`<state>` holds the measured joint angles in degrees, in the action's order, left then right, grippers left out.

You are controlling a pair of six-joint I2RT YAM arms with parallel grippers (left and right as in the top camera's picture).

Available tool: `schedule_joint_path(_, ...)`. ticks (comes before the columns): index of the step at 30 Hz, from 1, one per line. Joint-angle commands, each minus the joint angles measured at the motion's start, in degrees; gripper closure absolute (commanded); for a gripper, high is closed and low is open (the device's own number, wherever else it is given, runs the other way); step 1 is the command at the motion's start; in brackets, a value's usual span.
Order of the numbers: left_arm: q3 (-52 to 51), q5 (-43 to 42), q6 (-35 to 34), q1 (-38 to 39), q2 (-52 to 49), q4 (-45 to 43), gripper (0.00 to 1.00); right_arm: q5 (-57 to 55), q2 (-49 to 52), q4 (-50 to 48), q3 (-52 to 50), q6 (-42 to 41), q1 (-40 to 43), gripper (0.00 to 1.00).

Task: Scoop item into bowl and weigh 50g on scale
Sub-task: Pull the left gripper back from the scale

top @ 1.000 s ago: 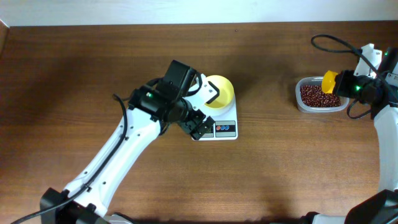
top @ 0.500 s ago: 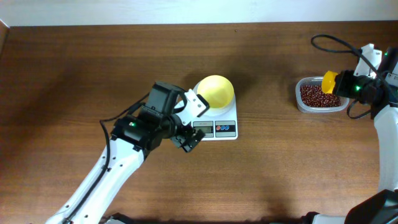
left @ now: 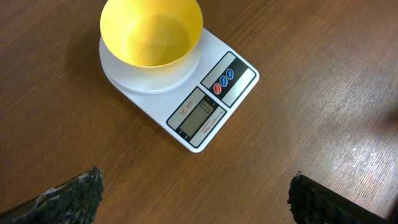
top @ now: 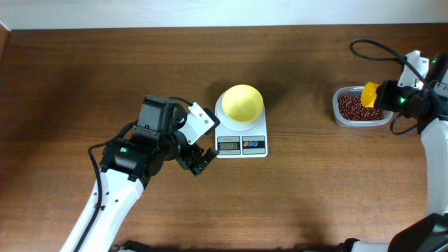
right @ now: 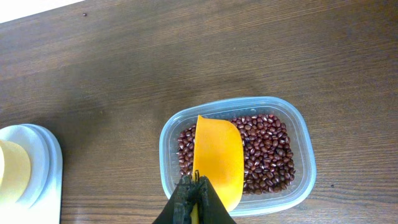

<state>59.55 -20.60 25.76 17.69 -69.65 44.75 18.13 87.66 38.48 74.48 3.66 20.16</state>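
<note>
Sitting empty on the scale (top: pixel 242 145), the bowl (top: pixel 242 103) looked ready for filling — the left gripper (top: pixel 198 157) hung near it, jaws spread wide and holding nothing, while the right gripper (right: pixel 194 186) pinched the scoop (right: pixel 217 158) by its handle over the beans (right: pixel 270 152) in their clear tub (right: pixel 303 143)

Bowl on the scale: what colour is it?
Yellow. The bowl shows best in the left wrist view.

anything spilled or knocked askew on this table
Nothing stands out: the pale yellow plastic bowl sits upright on the white rectangular digital scale, and the red-brown beans all lie inside the clear plastic tub.
</note>
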Motion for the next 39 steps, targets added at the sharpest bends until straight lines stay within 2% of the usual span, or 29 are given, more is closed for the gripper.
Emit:
schedule_joint_path(1, -0.61, -1.05, 0.94, -0.24, 0.57, -0.13, 0.01, 0.74, 0.15, -0.07, 1.18, 0.42, 0.11, 0.96)
schedule_joint_path(6, -0.61, -1.44, 0.90, -0.24, 0.57, -0.28, 0.01, 0.72, 0.15, 0.48, 1.18, 0.46, 0.11, 0.96)
schedule_joint_path(9, -0.61, -3.78, 0.92, -0.24, 0.57, -5.35, 0.01, 0.68, 0.15, 0.50, 1.18, 0.66, 0.11, 0.96)
schedule_joint_path(22, -0.61, -3.63, 0.92, -0.24, 0.57, -5.27, 0.01, 0.72, 0.15, 0.70, 1.18, 0.63, 0.11, 0.96)
schedule_joint_path(28, -0.61, -3.63, 0.92, -0.24, 0.57, -5.27, 0.01, 0.70, 0.20, 5.46, 1.18, 0.63, 0.11, 0.96)
schedule_joint_path(32, -0.61, -3.63, 0.92, -0.24, 0.57, -5.27, 0.01, -3.87, 0.26, 5.27, 1.18, 0.61, 0.11, 0.96)
schedule_joint_path(39, -0.61, -3.63, 0.92, -0.24, 0.57, -5.27, 0.01, -2.62, 0.59, 3.76, 1.18, 0.52, 0.15, 0.96)
